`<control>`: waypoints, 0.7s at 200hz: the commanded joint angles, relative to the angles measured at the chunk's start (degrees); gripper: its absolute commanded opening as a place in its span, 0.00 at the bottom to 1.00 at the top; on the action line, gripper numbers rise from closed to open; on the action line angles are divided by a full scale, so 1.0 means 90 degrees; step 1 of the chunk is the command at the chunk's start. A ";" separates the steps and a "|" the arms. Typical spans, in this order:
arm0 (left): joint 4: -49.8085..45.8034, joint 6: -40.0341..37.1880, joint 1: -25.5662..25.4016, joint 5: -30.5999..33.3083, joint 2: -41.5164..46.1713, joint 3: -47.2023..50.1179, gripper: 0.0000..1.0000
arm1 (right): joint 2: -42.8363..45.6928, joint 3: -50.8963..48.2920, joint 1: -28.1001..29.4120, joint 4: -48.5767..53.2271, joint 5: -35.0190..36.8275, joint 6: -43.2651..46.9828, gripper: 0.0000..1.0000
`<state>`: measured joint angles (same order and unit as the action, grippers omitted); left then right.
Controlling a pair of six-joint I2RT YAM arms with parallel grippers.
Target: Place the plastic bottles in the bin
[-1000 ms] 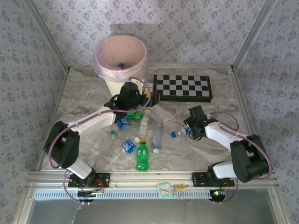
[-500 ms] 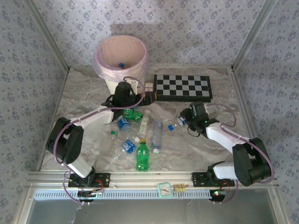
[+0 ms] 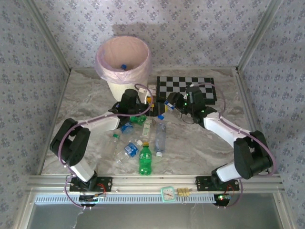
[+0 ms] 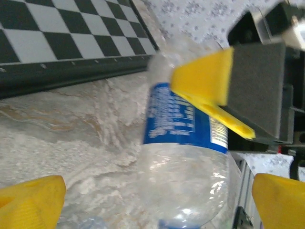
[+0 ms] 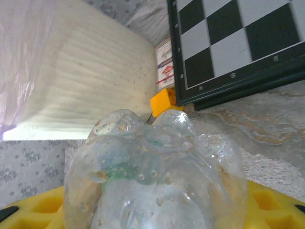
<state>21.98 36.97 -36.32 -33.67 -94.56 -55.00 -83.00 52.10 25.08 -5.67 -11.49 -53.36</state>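
Since it must go into the bin [image 3: 114,88], one clear bottle with a blue label [image 4: 183,124] is squeezed tight in the right gripper [image 3: 167,102], close to the bin. The left gripper [image 3: 147,109] sits beside it, fingers [image 4: 28,200] wide apart, holding nothing. I count one bin, one held bottle, about seven bottles [image 3: 145,160] on the table [image 3: 86,100] and one blue cap [image 3: 123,67] in the bin.
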 commanded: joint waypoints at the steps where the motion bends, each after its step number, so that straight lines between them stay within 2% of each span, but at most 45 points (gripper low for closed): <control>1: -0.0114 -0.0202 -0.0076 -0.0227 -0.0174 -0.0175 1.00 | -0.0141 0.0386 0.0113 -0.0094 -0.0406 0.0337 0.42; 31: -0.0098 -0.0125 -0.0085 -0.0182 -0.0326 -0.0266 1.00 | -0.0166 0.0481 0.0169 -0.0025 -0.0429 0.0374 0.42; 49: -0.0041 -0.0093 -0.0081 -0.0230 -0.0394 -0.0316 0.96 | -0.0155 0.0471 0.0193 -0.0015 -0.0418 0.0372 0.42; 60: -0.0007 -0.0065 -0.0086 -0.0251 -0.0426 -0.0324 0.89 | -0.0160 0.0473 0.0204 0.0004 -0.0385 0.0378 0.41; 82: 0.0069 -0.0009 -0.0086 -0.0274 -0.0431 -0.0319 0.67 | -0.0154 0.0452 0.0239 0.0008 -0.0335 0.0382 0.41; 106: 0.0126 0.0023 -0.0086 -0.0245 -0.0411 -0.0266 0.57 | -0.0162 0.0449 0.0243 0.0028 -0.0304 0.0414 0.42; 121: 0.0130 0.0033 -0.0086 -0.0219 -0.0401 -0.0266 0.52 | -0.0162 0.0452 0.0249 0.0038 -0.0313 0.0422 0.47; 140: 0.0110 0.0032 -0.0077 -0.0147 -0.0384 -0.0258 0.50 | -0.0138 0.0451 0.0227 0.0015 -0.0350 0.0423 0.63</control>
<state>22.09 37.19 -37.60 -36.60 -97.80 -55.79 -84.55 54.70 26.79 -5.82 -13.52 -50.92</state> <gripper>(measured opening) 0.559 0.571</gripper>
